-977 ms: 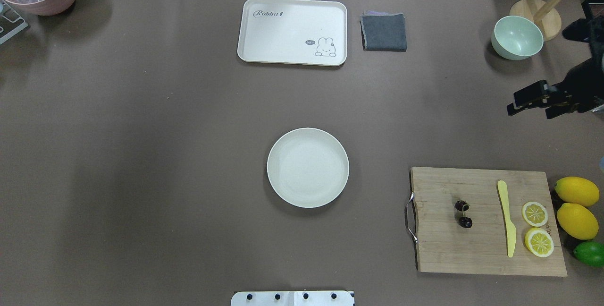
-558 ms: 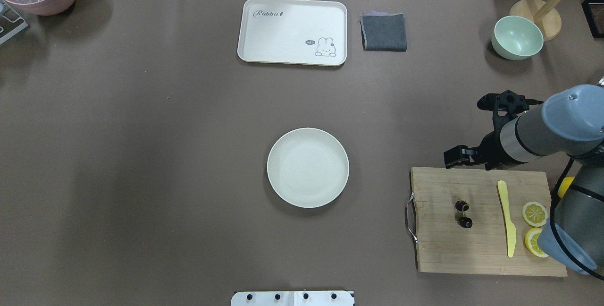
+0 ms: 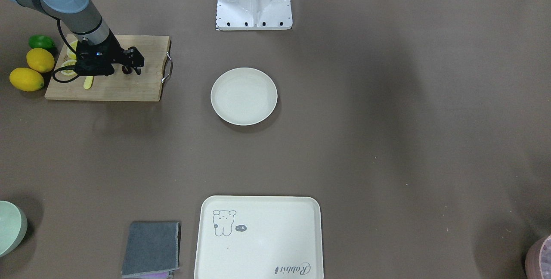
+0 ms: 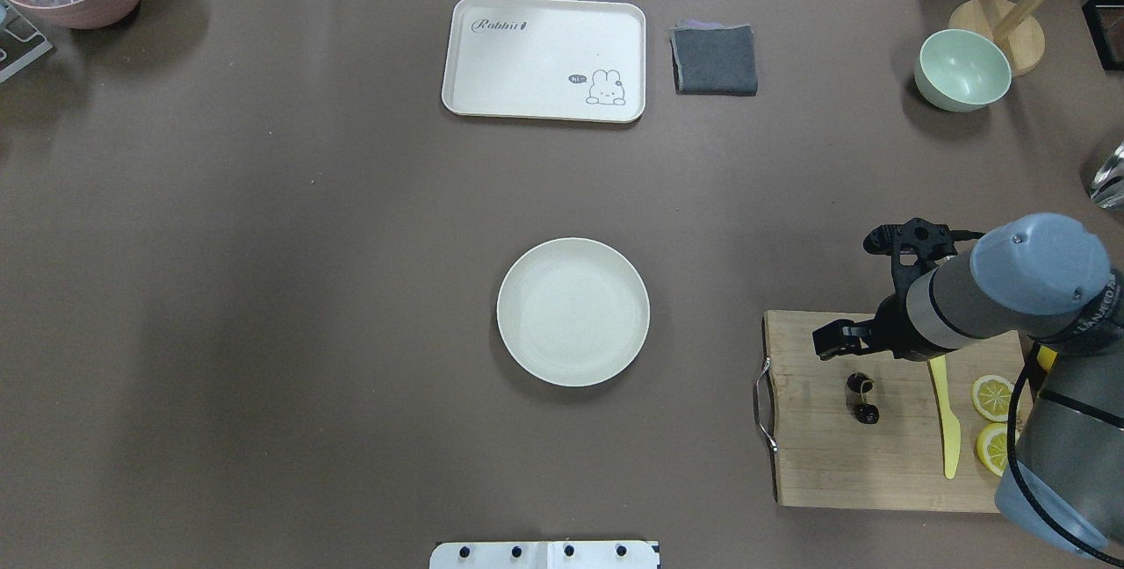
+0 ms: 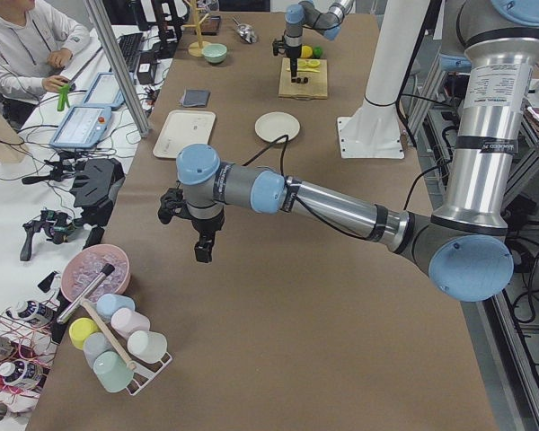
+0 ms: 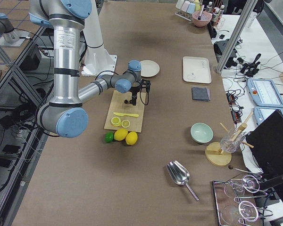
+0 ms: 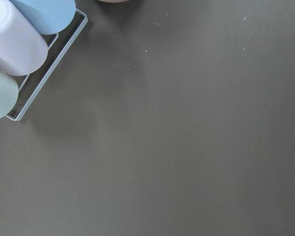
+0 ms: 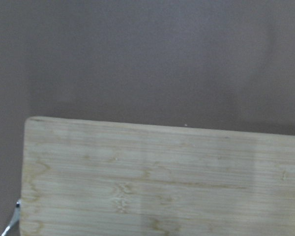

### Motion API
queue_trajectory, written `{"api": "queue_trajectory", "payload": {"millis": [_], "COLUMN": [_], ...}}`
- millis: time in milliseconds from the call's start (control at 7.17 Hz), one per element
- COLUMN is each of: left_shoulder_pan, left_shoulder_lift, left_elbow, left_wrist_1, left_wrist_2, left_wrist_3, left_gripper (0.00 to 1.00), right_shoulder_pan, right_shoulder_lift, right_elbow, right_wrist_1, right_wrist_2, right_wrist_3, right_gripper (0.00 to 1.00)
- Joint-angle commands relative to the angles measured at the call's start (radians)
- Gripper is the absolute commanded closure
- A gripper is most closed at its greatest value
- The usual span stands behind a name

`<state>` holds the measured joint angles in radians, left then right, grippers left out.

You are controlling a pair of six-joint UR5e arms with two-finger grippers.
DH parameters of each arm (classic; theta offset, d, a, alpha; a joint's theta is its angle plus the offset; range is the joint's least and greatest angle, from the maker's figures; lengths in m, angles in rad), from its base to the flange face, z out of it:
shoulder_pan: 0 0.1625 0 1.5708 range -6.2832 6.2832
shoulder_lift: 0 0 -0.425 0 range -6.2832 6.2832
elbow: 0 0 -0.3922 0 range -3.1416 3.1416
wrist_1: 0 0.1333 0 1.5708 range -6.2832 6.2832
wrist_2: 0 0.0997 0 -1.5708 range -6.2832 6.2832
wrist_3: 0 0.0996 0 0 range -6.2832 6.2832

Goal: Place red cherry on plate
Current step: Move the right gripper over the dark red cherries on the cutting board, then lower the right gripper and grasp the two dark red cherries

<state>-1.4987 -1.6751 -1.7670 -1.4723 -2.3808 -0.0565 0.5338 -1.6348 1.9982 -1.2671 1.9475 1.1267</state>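
Observation:
The red cherry (image 4: 862,398) is a joined dark pair lying on the wooden cutting board (image 4: 878,464) at the right. The cherry (image 3: 125,70) also shows in the front view, partly behind the fingers. My right gripper (image 4: 836,342) hovers over the board's far edge, just beyond the cherry, open and holding nothing; it appears in the front view too (image 3: 137,62). The round cream plate (image 4: 572,312) sits bare at mid-table, well left of the board. My left gripper (image 5: 202,251) shows only in the left side view, far from both; it is holding nothing, but I cannot tell whether it is open or closed.
A yellow knife (image 4: 948,428) and lemon halves (image 4: 994,398) share the board. Whole lemons (image 3: 40,60) and a lime (image 3: 41,41) lie beside it. At the back stand the rabbit tray (image 4: 544,58), grey cloth (image 4: 715,60) and green bowl (image 4: 962,70).
My right arm has swung in from the table's right edge and come down toward the cutting board, its gripper now over the board's far edge near the cherry. Nothing else moved.

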Motion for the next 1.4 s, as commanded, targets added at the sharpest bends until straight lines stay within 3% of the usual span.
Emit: {"api": "queue_trajectory", "payload": {"millis": [0, 140, 279, 419, 558, 698, 837, 1256], "left_shoulder_pan": [0.002, 0.002, 0.002, 0.002, 0.003, 0.003, 0.003, 0.003], "left_shoulder_lift": [0.000, 0.000, 0.011, 0.023, 0.028, 0.029, 0.029, 0.029], "left_elbow": [-0.003, -0.005, -0.006, -0.006, -0.006, -0.006, -0.006, -0.008], "left_wrist_1": [-0.002, -0.002, -0.009, -0.035, -0.048, -0.049, -0.049, -0.049], "left_wrist_2": [0.000, 0.000, 0.002, 0.000, 0.000, 0.000, 0.000, 0.000], "left_wrist_3": [0.000, 0.000, 0.001, 0.000, -0.003, -0.002, -0.002, -0.002], "left_gripper": [0.02, 0.02, 0.02, 0.02, 0.02, 0.02, 0.02, 0.02], "right_shoulder_pan": [-0.040, -0.055, -0.075, -0.075, -0.074, -0.064, -0.052, 0.003], "right_shoulder_lift": [-0.016, -0.014, -0.013, -0.011, -0.011, -0.013, -0.013, 0.000], "right_elbow": [-0.001, 0.001, 0.002, 0.010, 0.010, 0.011, 0.019, 0.027], "right_wrist_1": [0.000, 0.000, 0.000, 0.000, 0.000, 0.002, 0.000, 0.000], "right_wrist_2": [-0.016, -0.019, -0.042, -0.039, -0.041, -0.039, -0.035, -0.033], "right_wrist_3": [0.005, 0.036, 0.047, 0.047, 0.045, 0.042, 0.041, 0.036], "right_gripper": [0.00, 0.00, 0.12, 0.52, 0.79, 0.92, 1.00, 1.00]}}
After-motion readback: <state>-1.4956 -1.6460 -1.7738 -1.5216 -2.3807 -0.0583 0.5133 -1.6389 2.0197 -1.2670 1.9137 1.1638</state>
